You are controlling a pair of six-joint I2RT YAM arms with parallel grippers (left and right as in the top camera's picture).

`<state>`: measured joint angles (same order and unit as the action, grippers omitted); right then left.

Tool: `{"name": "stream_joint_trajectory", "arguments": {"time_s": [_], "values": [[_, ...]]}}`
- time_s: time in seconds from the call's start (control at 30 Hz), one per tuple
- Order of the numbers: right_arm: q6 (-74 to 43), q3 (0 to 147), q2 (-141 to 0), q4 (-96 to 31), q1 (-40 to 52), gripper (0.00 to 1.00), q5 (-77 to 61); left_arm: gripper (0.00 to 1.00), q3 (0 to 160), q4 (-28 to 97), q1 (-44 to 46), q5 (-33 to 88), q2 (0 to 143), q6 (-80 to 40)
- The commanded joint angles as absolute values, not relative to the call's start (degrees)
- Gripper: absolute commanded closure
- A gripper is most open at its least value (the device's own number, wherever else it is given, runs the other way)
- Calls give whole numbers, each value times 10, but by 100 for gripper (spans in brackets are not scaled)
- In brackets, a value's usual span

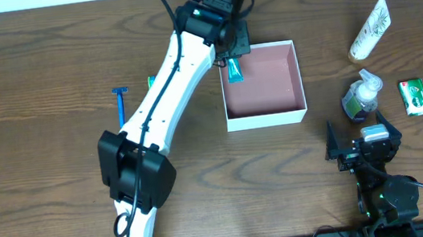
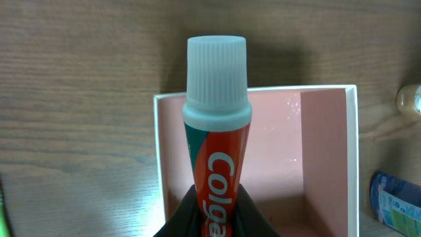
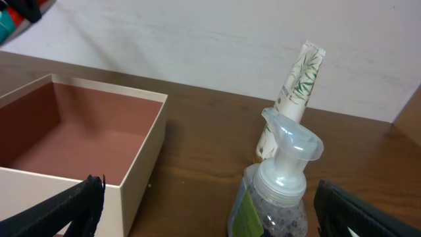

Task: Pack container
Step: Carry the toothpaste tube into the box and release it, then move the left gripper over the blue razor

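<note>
toothpaste tube point(image 2: 216, 131) clenched in left jaws, cap end up, over container's point(image 1: 271, 79) far-left corner; interior lies just rightward. right jaws released, idle by soap bottle point(image 1: 361, 100).

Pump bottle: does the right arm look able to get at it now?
Probably yes. The open right gripper faces the pump bottle, which shows between its fingers in the wrist view, with nothing between them. The left gripper holds the toothpaste far off, at the container.
</note>
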<state>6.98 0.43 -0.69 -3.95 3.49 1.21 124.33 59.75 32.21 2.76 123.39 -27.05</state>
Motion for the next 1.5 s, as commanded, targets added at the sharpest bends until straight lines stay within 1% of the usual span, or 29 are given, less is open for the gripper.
{"name": "stream_joint_trajectory", "arguments": {"time_s": [0.0,0.17,0.67,0.93,1.0,1.13,1.23,1.47], "values": [[78,3,-3,-41,29,1,10,85,1240,601,335,21,1243,-286],[78,3,-3,-41,29,1,10,83,1229,605,348,21,1243,-286],[78,3,-3,-41,29,1,10,83,1145,588,354,21,1243,-286],[78,3,-3,-41,29,1,10,83,1141,561,353,21,1243,-286],[78,3,-3,-41,29,1,10,76,1148,547,351,24,1243,-286],[78,3,-3,-41,29,1,10,68,1176,548,333,25,1236,-286],[78,3,-3,-41,29,1,10,66,1180,578,299,22,1217,-286],[78,3,-3,-41,29,1,10,62,1173,700,195,21,1209,-281]]}}
